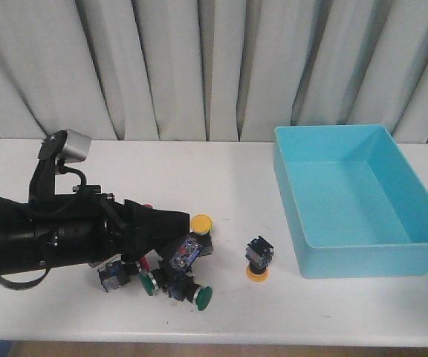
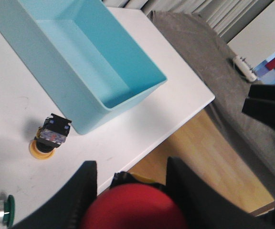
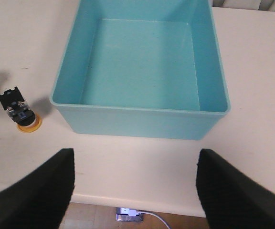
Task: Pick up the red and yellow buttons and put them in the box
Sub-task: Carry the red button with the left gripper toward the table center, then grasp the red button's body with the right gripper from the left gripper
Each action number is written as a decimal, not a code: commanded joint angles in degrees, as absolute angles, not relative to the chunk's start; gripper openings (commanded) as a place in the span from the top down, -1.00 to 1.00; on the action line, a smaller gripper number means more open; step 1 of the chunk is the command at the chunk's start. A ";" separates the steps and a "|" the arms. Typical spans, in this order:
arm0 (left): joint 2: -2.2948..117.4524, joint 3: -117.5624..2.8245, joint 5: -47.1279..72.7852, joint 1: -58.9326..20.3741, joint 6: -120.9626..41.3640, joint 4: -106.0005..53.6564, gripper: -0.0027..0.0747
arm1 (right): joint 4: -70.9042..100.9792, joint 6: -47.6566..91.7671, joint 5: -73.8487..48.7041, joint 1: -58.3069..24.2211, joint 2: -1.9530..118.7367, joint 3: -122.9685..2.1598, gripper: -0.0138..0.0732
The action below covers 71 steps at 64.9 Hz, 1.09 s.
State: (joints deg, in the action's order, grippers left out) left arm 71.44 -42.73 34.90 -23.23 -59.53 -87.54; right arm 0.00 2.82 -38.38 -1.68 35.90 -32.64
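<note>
Now the left hand (image 2: 130, 191) is clenched on a red button (image 2: 135, 210), its two black fingers (image 2: 78, 191) pressed against the cap's sides, well above the white bench (image 1: 221, 178) and a cluster of switches. Below it lie a green-capped switch (image 1: 199, 296) and a yellow button (image 1: 200, 223). Beyond the hand, another yellow button (image 1: 258, 260) stands cap-down, near the turquoise box (image 1: 325, 256). The right hand (image 3: 135, 191) hangs released, fingers wide apart, near the box's near wall.
</note>
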 commanded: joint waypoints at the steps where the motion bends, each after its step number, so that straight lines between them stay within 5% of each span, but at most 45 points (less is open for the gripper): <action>1: 69.92 -44.26 36.10 -23.43 -59.99 -93.74 0.30 | 0.00 2.80 -34.17 -1.27 36.44 -34.50 -0.53; 9: 69.92 -44.26 36.10 -23.43 -59.99 -97.40 0.30 | 1.00 7.84 -34.02 -1.47 36.44 -34.50 -0.53; 18: 69.92 -44.26 36.10 -23.43 -59.99 -99.44 0.30 | 13.56 29.57 -34.02 -2.47 39.07 -34.50 -0.53; 34: 69.92 -44.26 36.81 -23.43 -59.99 -99.44 0.30 | 36.06 64.48 -28.88 -16.11 50.85 -34.62 -0.50; 52: 69.92 -44.26 37.19 -23.43 -59.99 -99.44 0.30 | 36.45 68.56 -19.39 -33.40 67.51 -43.68 -0.52; 71: 69.92 -44.26 37.25 -23.43 -59.99 -99.44 0.30 | 36.51 68.69 -15.05 -42.60 75.38 -53.21 -0.55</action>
